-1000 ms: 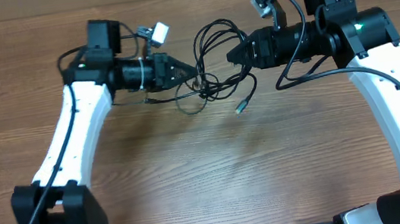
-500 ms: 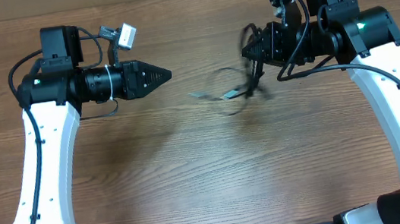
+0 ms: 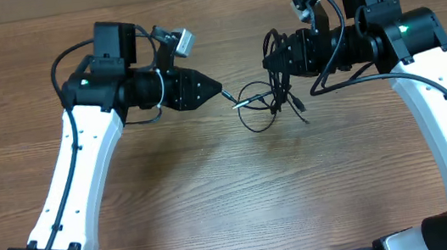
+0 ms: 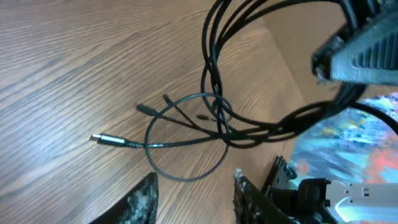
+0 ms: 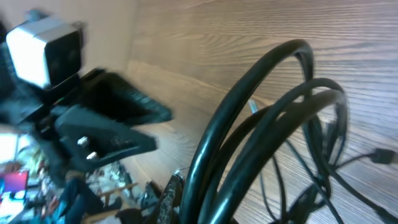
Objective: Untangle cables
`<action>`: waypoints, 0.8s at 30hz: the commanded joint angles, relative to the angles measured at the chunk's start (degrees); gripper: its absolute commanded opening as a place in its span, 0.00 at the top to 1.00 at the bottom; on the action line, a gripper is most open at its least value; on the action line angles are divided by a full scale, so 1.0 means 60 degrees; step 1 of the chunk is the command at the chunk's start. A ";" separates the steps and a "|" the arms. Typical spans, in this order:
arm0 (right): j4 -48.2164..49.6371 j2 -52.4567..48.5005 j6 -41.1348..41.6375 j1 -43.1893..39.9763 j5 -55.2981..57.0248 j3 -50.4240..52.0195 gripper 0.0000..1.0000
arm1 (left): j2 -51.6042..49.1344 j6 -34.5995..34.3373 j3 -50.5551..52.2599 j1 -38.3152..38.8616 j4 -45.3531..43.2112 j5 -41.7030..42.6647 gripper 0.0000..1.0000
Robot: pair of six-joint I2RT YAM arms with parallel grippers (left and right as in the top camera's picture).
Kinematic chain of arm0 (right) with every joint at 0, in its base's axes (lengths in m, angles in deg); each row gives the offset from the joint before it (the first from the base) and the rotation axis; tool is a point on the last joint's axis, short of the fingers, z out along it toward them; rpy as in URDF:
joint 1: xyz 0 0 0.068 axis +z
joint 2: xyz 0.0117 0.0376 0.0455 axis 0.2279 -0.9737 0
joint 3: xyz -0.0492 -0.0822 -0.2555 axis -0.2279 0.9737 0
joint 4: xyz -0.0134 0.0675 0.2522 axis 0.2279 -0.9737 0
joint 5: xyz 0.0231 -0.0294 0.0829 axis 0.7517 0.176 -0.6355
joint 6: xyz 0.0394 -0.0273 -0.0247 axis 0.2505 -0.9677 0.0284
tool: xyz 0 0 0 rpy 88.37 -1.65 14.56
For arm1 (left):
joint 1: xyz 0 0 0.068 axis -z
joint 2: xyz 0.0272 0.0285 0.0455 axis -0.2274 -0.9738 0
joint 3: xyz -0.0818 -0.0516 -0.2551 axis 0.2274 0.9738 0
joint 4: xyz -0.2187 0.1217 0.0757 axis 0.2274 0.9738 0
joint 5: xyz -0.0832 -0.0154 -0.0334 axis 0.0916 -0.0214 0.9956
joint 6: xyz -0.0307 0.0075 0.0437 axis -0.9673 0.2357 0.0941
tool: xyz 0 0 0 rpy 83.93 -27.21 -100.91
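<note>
The cables are thin black cords looped together in a bundle. Their upper loops are held up by my right gripper, which is shut on them, while the lower loops and a silver plug tip hang above the table. In the right wrist view the loops run close across the lens, past my right gripper. My left gripper is open and empty, just left of the bundle. In the left wrist view its fingers frame the hanging loop and the plug tip.
The wooden table spreads out in front of both arms. Thicker black wires hang off the right arm close to the bundle. The left arm's wrist camera sticks up above its gripper.
The left arm swung away to the left, then came back, and its tip now sits close to the plug tip. The right gripper kept the bundle, which shifted right and hangs more gathered.
</note>
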 commanded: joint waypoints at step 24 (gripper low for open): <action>-0.0929 0.0142 0.0965 -0.0062 0.2911 -0.0106 0.96 | -0.1144 -0.6120 -0.0215 -0.0951 0.3177 -0.9799 0.96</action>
